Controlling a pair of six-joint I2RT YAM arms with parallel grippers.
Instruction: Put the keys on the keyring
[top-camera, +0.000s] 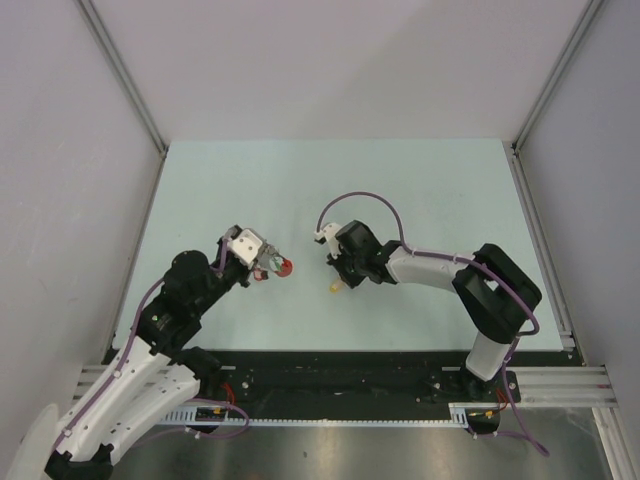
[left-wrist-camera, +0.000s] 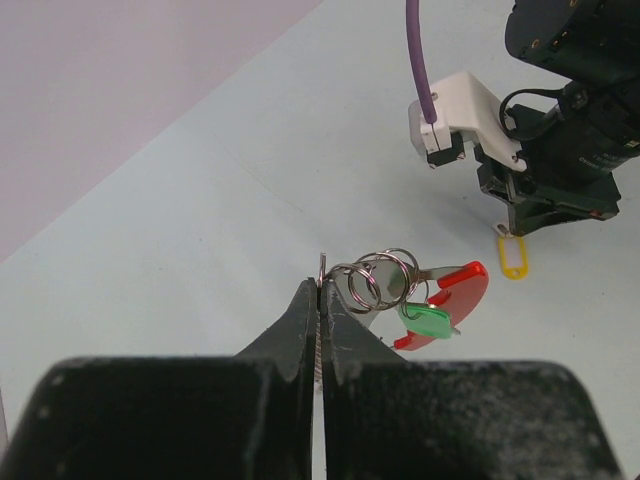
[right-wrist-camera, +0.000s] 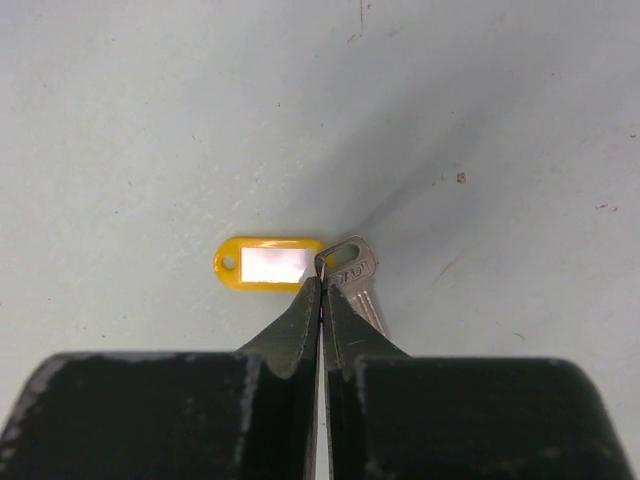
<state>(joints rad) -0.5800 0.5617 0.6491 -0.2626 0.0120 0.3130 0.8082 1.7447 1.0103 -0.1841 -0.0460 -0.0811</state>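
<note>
My left gripper is shut on the thin edge of the metal keyring. Its coiled loops carry a red tag and a green-headed key, which hang just past the fingertips. From above, this gripper is left of centre with the red tag beside it. My right gripper is shut just over the small wire loop of a silver key joined to a yellow tag, low over the table. From above it faces the left gripper, with the yellow tag under it.
The pale green table is bounded by grey walls and aluminium rails on both sides. A purple cable loops above the right wrist. The two grippers stand a short gap apart near the table's middle.
</note>
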